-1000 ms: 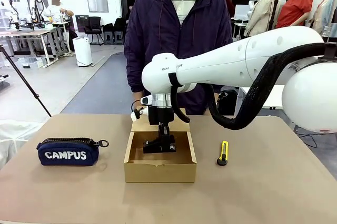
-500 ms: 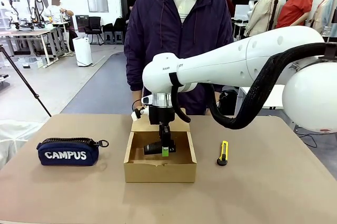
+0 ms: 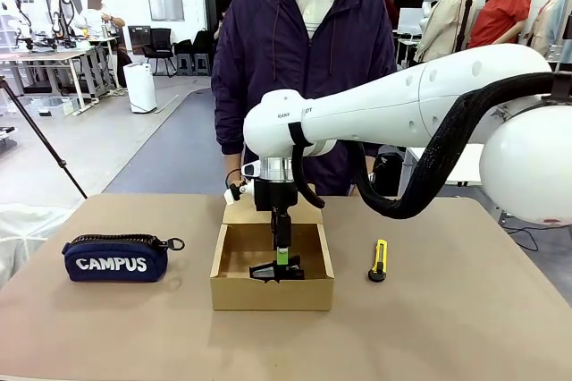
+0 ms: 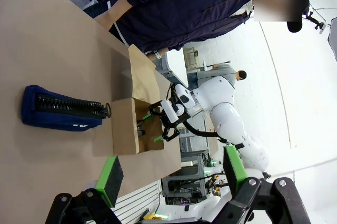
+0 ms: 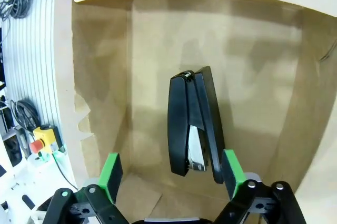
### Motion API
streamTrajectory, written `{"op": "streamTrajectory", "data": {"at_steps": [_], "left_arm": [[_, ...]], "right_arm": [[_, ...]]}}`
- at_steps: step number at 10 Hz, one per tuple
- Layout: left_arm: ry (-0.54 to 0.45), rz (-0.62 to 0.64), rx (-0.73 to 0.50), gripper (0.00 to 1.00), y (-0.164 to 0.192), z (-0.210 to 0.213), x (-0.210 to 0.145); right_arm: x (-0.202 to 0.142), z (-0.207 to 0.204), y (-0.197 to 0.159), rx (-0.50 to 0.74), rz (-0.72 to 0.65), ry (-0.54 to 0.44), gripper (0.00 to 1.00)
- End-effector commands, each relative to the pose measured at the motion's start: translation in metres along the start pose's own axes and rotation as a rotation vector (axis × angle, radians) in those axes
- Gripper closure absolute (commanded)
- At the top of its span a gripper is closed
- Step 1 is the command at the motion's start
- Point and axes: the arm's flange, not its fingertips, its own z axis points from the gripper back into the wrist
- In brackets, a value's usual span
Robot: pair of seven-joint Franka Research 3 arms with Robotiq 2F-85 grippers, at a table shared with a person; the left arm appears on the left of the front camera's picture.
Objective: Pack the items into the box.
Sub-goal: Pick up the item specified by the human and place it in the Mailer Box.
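Grey workshop floor, distant white desks, black office chairs.

From the front, the near wall of the box hides the near part of the box floor and the underside of the stapler. The right gripper stands edge-on — one finger behind the other. Its wrist covers part of the lid flap. In the right wrist view the box's right wall is cut off by the picture's edge.

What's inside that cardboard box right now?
A black stapler lies on the floor of the box, between the fingers of the open right gripper. Nothing else shows inside; from the front, the near wall hides the floor's nearest strip.
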Motion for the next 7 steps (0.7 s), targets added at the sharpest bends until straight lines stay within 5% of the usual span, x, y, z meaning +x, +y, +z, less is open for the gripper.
{"op": "streamTrajectory", "data": {"at_steps": [1,3,5,6,7], "left_arm": [[0.012,-0.001,0.001,0.00,-0.002,0.002,0.000],[0.012,-0.001,0.001,0.00,-0.002,0.002,0.000],[0.012,-0.001,0.001,0.00,-0.002,0.002,0.000],[0.012,-0.001,0.001,0.00,-0.002,0.002,0.000],[0.012,-0.001,0.001,0.00,-0.002,0.002,0.000]], "right_arm": [[-0.002,0.011,0.006,0.006,-0.032,-0.036,0.00],[-0.025,0.037,0.018,-0.014,-0.075,-0.083,0.00],[-0.082,0.080,0.054,0.101,-0.188,-0.112,0.00],[-0.129,0.103,0.082,0.223,-0.233,-0.240,0.00],[-0.178,0.121,0.115,0.309,-0.431,-0.367,0.00]]}}
